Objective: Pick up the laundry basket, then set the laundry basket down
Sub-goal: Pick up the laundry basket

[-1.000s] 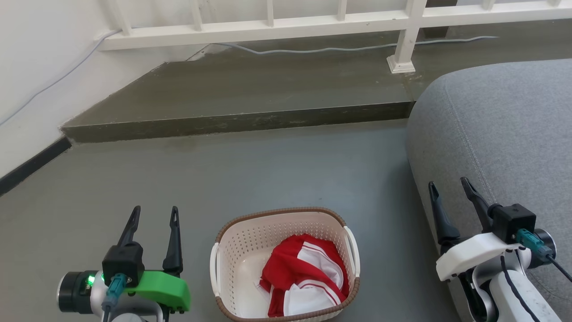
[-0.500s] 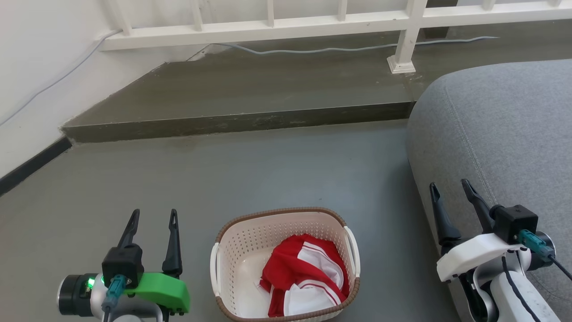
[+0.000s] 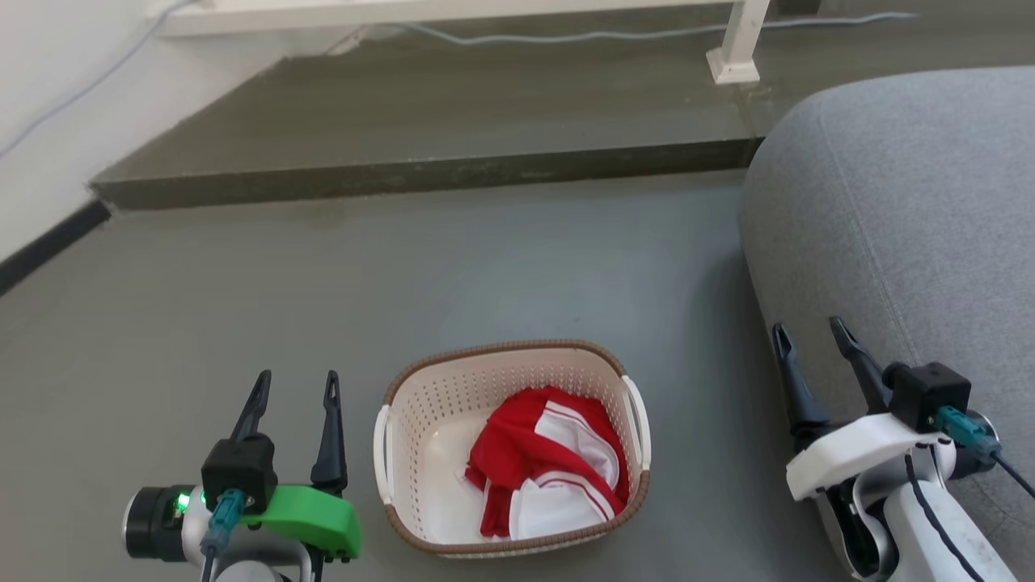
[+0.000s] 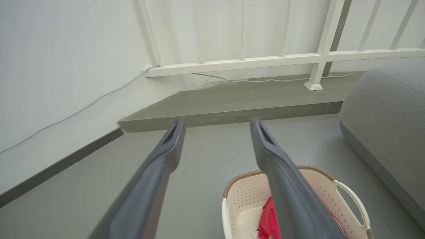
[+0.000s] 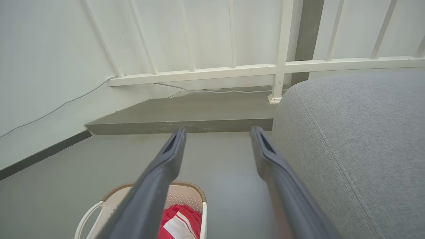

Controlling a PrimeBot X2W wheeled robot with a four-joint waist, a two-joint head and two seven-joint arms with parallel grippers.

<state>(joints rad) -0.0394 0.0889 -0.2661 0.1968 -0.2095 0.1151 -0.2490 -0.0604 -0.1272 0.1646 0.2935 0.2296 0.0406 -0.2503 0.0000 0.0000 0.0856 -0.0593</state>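
Looking down from the head view, the laundry basket sits whole on the grey floor, a red-and-white garment bunched inside, between the left gripper and the right gripper. Both grippers stand with fingers spread and empty, apart from the basket: the left near its left handle, the right further off, against the grey sofa. The wrist views cut the basket to its far end (left wrist: low right, partly behind a finger; right wrist: low left) but add the white railing with its upright bars.
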